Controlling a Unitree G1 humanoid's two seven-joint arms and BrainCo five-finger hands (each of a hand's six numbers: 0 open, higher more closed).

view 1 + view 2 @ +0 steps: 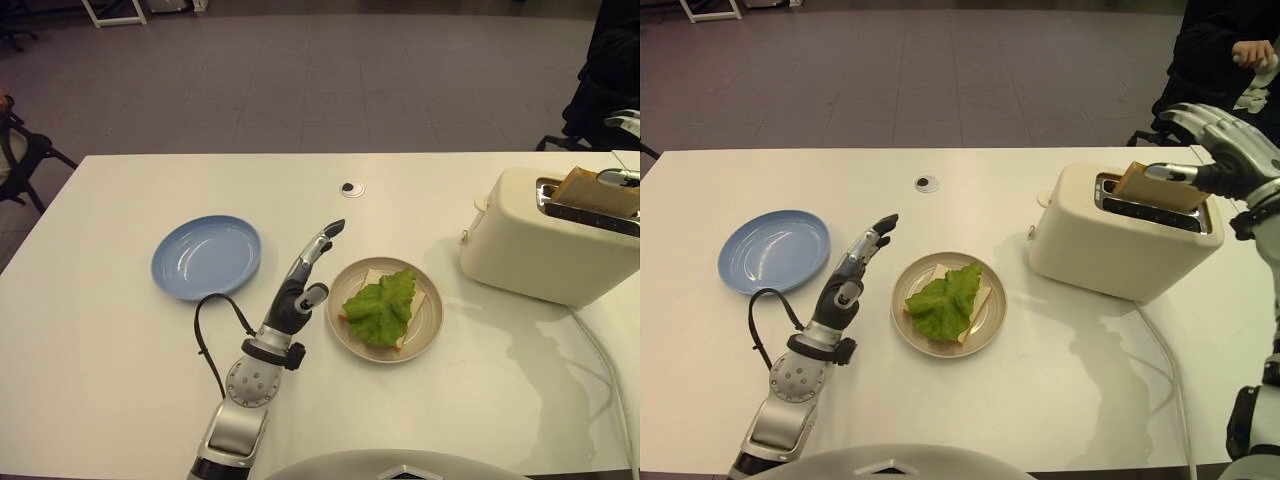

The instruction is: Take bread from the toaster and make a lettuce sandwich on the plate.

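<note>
By R hand (1228, 150), in toaster (1110, 250): 2nd slice (1160, 188), not held yet, half out. Just right of L hand (853, 268), fingers straight, empty: plate (991, 334) w/ base slice (424, 300) + lettuce (945, 300). Left: cap sandwich.

Side by side on the head. Looking forward and steeply down from above the near edge of the white surface (100, 350), across it to the floor (300, 80) beyond. Close enough to catch the left hand (303, 285) large at the bottom. Sharing nearly everything: blue plate (206, 256), beige plate (431, 325), toaster (530, 245). Offset sideways: toaster at the right border in the left eye view, nearer the middle in the right eye view, right hand (1230, 150) at the bread (1160, 188) clear of the edge.
</note>
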